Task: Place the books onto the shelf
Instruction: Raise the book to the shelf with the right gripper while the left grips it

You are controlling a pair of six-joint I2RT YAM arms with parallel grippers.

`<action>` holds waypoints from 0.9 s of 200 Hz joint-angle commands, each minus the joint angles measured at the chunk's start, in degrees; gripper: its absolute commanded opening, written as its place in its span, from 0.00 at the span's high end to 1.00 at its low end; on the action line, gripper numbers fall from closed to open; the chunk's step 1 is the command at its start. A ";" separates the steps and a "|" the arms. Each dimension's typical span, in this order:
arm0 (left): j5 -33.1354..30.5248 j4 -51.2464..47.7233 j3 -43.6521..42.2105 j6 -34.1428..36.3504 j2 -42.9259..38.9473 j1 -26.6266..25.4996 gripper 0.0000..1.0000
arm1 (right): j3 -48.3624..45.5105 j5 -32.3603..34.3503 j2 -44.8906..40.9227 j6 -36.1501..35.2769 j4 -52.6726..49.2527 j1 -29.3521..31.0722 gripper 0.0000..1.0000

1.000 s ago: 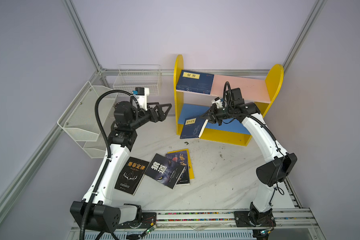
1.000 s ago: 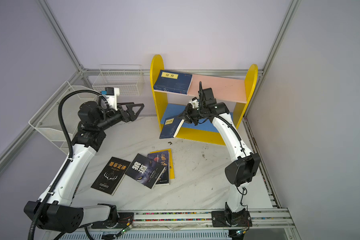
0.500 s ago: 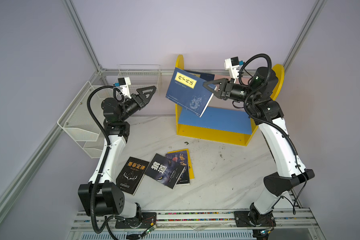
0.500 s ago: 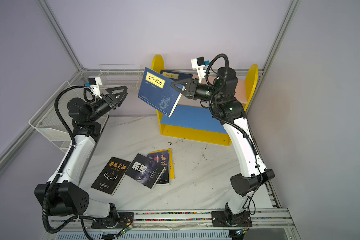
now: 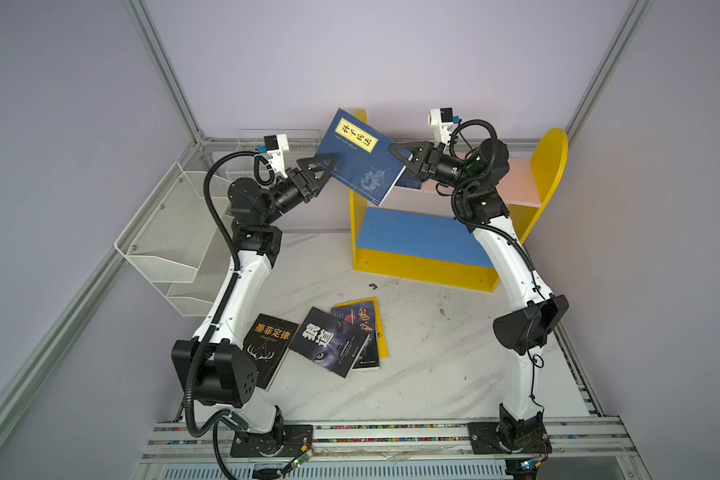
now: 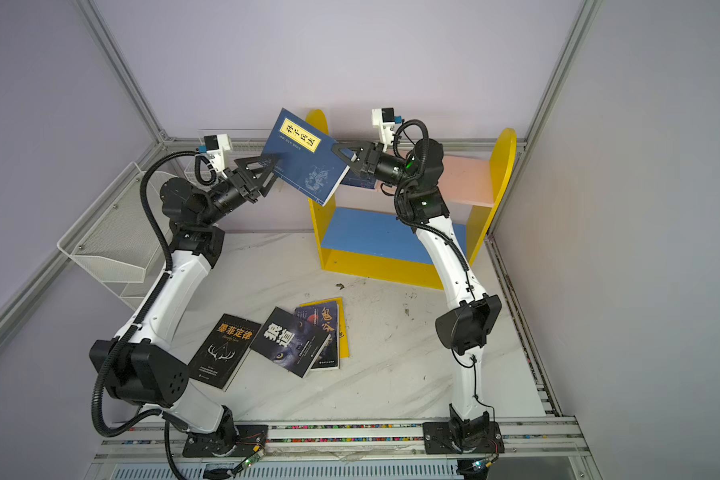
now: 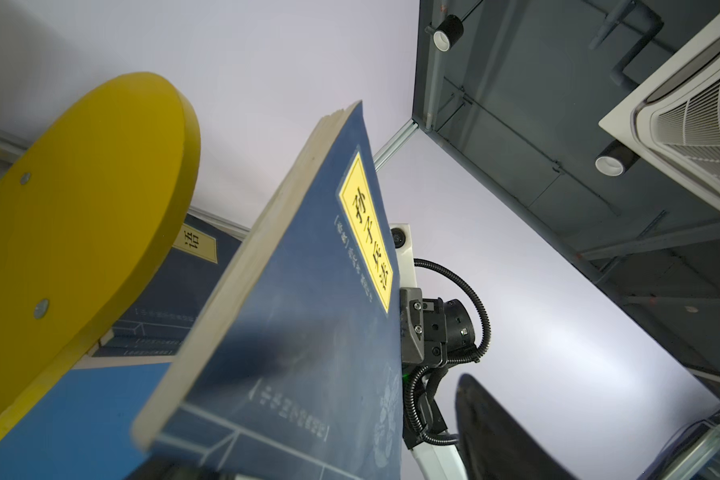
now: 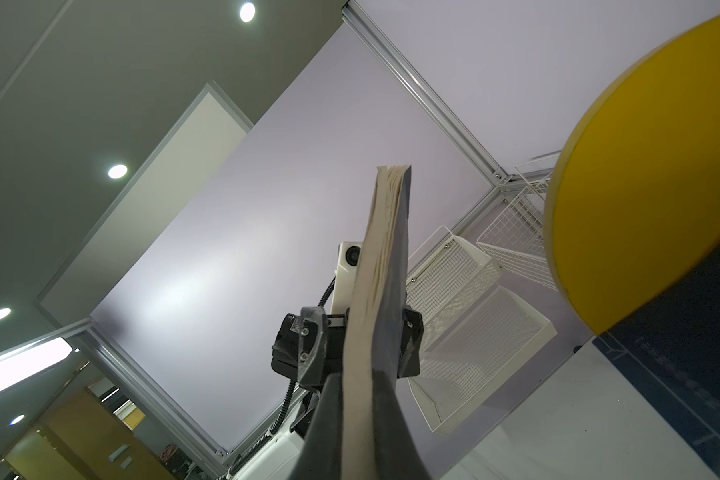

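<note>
Right wrist view reveals left pincer (image 8: 360,345) parted astride navy book (image 8: 381,270); both top views show right pincer (image 5: 395,151) clamping its 3 o'clock edge.

Soft light is evenly filling both top views; ceiling lamps (image 8: 117,171) are glaring; the book (image 7: 275,365) is blurring close-up.

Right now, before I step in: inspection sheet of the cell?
Surface: marbled table, scuffed; small scrap near shelf.
Job's things: navy book held in the air; table books lie overlapping; shelved book on pink board.
Clutter: mesh rack, wire basket.
Tools: right tool shut on navy book's edge; left tool open astride opposite edge.
Cables: black conduits loop off both arms, not touching the book.
Surroundings: lilac walls, aluminium frame.
</note>
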 commanded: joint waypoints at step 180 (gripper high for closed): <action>-29.78 -5.16 25.88 5.33 12.72 -15.23 1.00 | -6.83 47.05 -14.12 -28.47 -27.27 -6.66 0.25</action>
